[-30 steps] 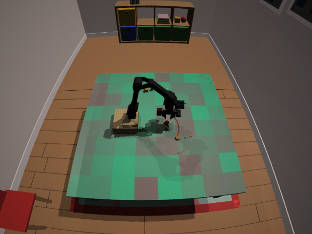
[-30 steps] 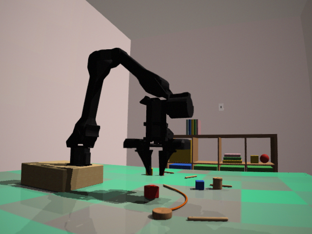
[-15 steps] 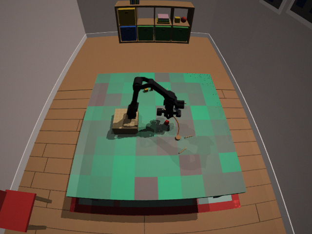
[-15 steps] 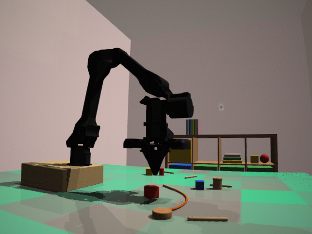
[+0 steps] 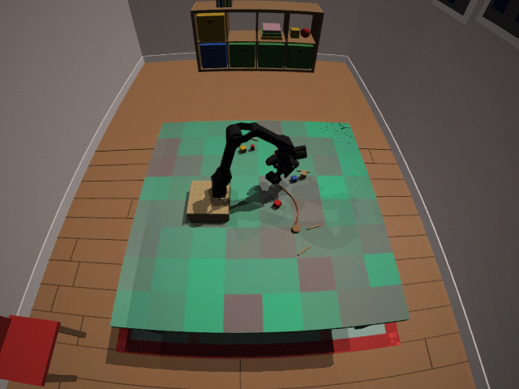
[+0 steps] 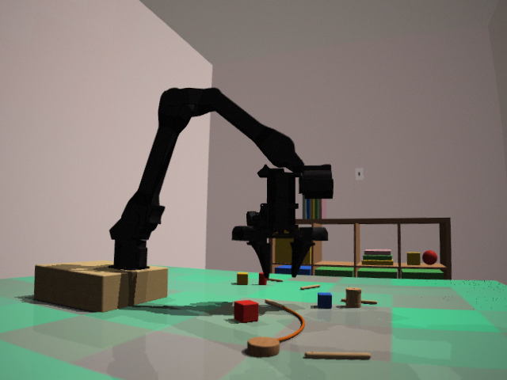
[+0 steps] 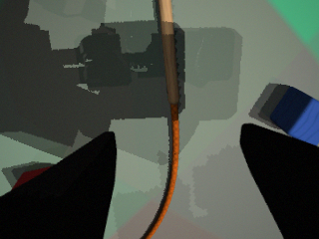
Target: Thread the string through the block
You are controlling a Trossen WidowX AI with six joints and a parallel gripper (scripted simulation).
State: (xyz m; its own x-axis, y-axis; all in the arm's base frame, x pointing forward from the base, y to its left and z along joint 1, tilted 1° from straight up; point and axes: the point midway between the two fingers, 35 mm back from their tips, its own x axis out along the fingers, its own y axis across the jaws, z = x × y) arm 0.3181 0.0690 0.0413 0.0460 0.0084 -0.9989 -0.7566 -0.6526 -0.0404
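Note:
The string's stick lies on the table, its orange string curving to the round wooden button. My gripper is open and empty, pointing down above the table. In the wrist view the string's stick end runs between and beyond the fingertips. A small upright wooden piece stands to the right, perhaps the block; I cannot make out its hole. The arm hides most of the string's stick in the top view.
A blue cube stands beside the wooden piece. A red cube lies left of the string. Loose sticks lie near the button; another is by the wooden piece. A yellow cube is farther back.

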